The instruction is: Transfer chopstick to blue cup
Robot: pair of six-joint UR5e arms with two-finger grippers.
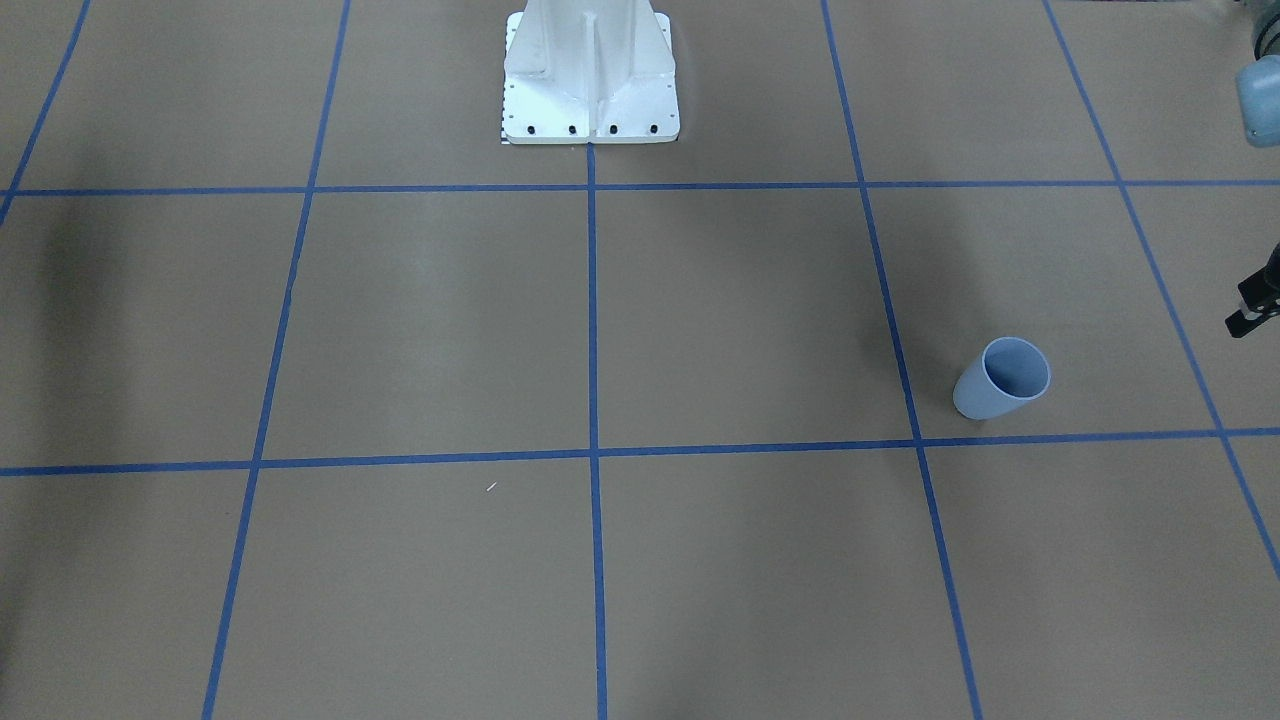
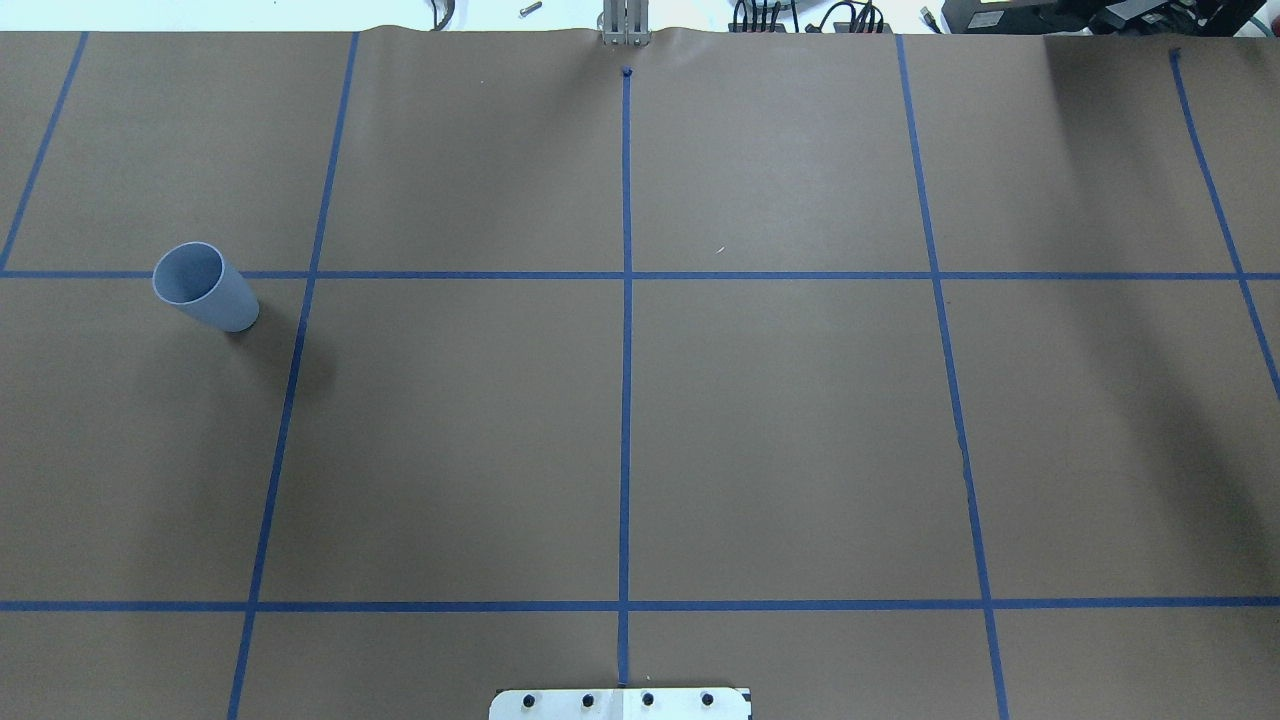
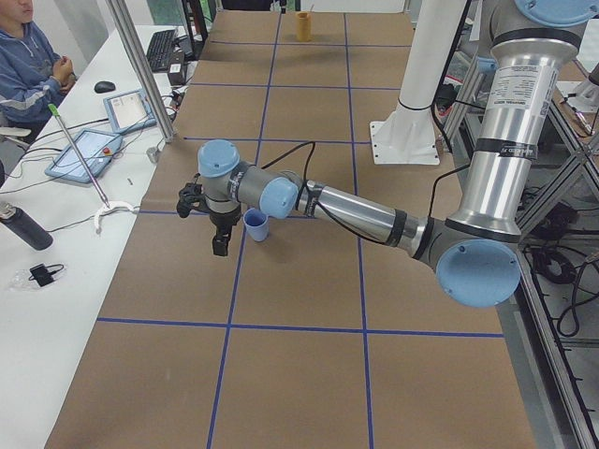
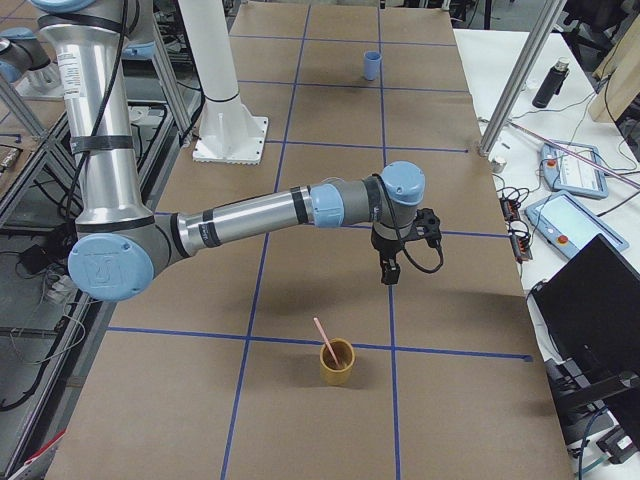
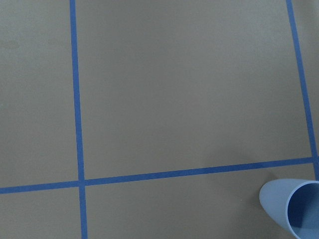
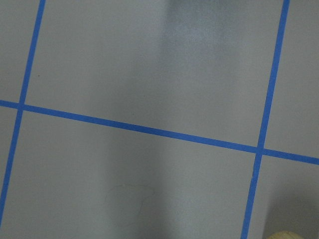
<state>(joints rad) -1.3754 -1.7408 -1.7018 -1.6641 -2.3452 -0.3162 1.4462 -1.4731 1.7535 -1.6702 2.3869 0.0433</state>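
Right tool (image 4: 388, 274), jaws' state impossible to tell, hung near the yellow cup (image 4: 337, 368) where the chopstick (image 4: 323, 338) leaned, probably light, stiff and slick, best pinched at its exposed upper end, the blue cup (image 4: 372, 65) well apart.

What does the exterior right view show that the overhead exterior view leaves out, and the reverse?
Only exterior right: the chopstick leaning in a yellow cup, and the right arm stretched over the table with the right gripper hanging above the paper. Only overhead exterior: a tiny pale speck just beyond the far cross line of tape, right of centre. Both: the blue cup upright with no chopstick in it, the blue tape grid and the robot's white base plate.
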